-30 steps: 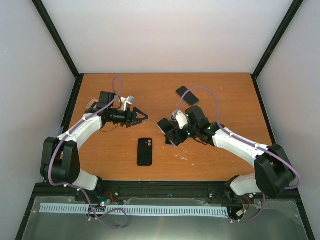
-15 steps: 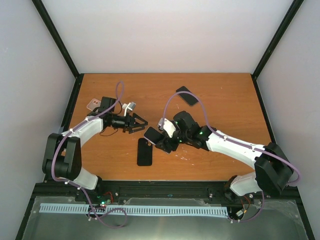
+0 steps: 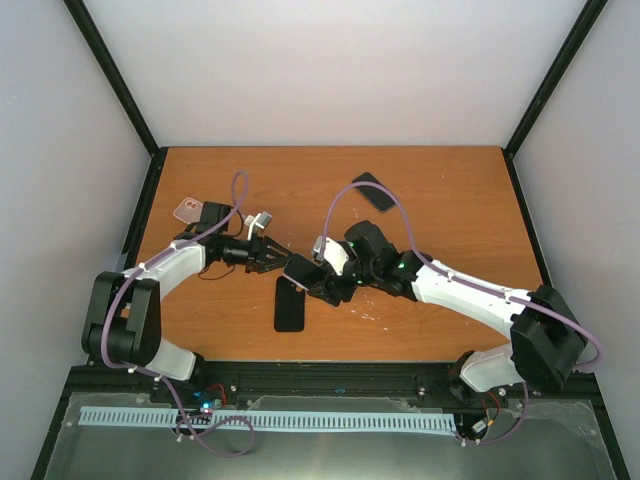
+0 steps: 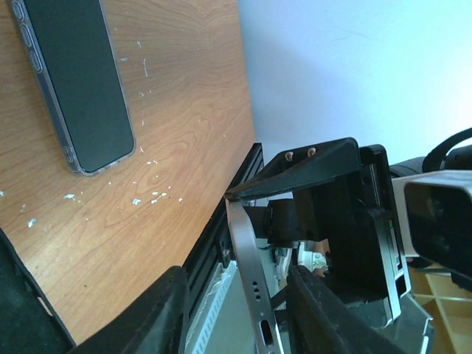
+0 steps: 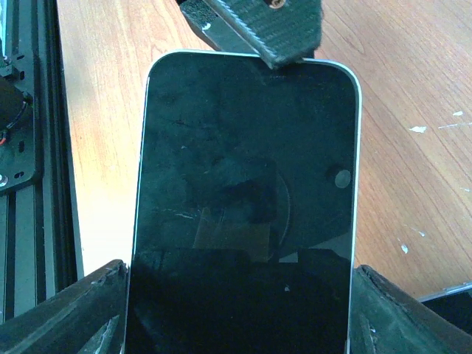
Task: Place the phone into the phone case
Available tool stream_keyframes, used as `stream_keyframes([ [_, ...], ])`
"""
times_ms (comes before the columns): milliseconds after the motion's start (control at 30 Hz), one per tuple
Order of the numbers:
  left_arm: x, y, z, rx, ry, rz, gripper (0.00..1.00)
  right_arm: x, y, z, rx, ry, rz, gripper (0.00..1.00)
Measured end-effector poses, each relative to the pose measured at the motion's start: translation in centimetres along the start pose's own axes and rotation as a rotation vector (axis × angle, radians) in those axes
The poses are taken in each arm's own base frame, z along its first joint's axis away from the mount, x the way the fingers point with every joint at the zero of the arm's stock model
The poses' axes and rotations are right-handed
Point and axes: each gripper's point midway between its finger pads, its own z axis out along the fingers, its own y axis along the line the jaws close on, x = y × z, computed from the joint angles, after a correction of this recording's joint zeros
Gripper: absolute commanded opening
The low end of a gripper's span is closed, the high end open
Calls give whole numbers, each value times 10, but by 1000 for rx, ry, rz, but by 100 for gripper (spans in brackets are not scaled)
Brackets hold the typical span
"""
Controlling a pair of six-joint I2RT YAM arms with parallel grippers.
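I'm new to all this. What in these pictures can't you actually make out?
Top view: whether the left gripper touches the phone; too small to tell.
Right wrist view: the phone fills the frame, hiding much of the table beneath; its lower end runs off the bottom edge.
Left wrist view: the phone case is cut off by the left and bottom edges.

Top cam: high, behind my arm bases [image 3: 125, 335], looking down on whole table [image 3: 450, 200]. L wrist cam: close, past own fingers [image 4: 166, 310]; phone [image 4: 248, 280] edge-on between them. R wrist cam: v. close, same phone fills frame.
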Motion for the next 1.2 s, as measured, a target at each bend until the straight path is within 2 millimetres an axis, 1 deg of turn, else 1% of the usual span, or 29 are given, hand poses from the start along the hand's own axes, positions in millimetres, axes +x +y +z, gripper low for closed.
stream_keyframes([
  [133, 2, -1, 2, 7, 7, -4, 25, -3, 1, 0, -2, -3, -11, 51],
  [333, 4, -2, 3, 11, 15, -7, 10, 0, 1, 0, -3, 7, -16, 51],
  [400, 4, -1, 3, 6, 15, -14, 5, 1, 1, 0, 2, 12, -23, 54],
  [433, 4, 0, 3, -2, 12, -25, 2, 1, 0, 0, 7, 13, -26, 58],
  [500, 3, 2, 3, -14, 7, -47, 0, 1, -2, 0, 21, 16, -42, 68],
  [633, 3, 1, 1, -29, -15, -59, 0, 0, -2, -1, 40, 13, -38, 79],
  [667, 3, 0, 1, -31, -22, -59, 0, -2, -3, -2, 47, 7, -33, 91],
  [700, 2, -2, 0, -32, -29, -56, 0, -3, -2, -4, 54, -1, -24, 98],
  [733, 1, -3, -1, -33, -36, -48, 0, -5, -3, -6, 67, -13, 0, 100],
  [933, -4, 8, -2, -90, -96, -61, 0, -31, -21, -35, 200, -158, 183, 100],
  [1033, -9, 8, -3, -96, -128, -67, 0, -39, -26, -47, 231, -234, 319, 100],
  [1067, -12, 6, -4, -96, -140, -67, 0, -41, -27, -50, 238, -263, 377, 98],
  [1167, -21, 0, -7, -94, -183, -66, 0, -39, -30, -62, 245, -357, 545, 77],
  [1200, -24, -3, -8, -92, -200, -65, 0, -37, -31, -66, 238, -400, 615, 73],
])
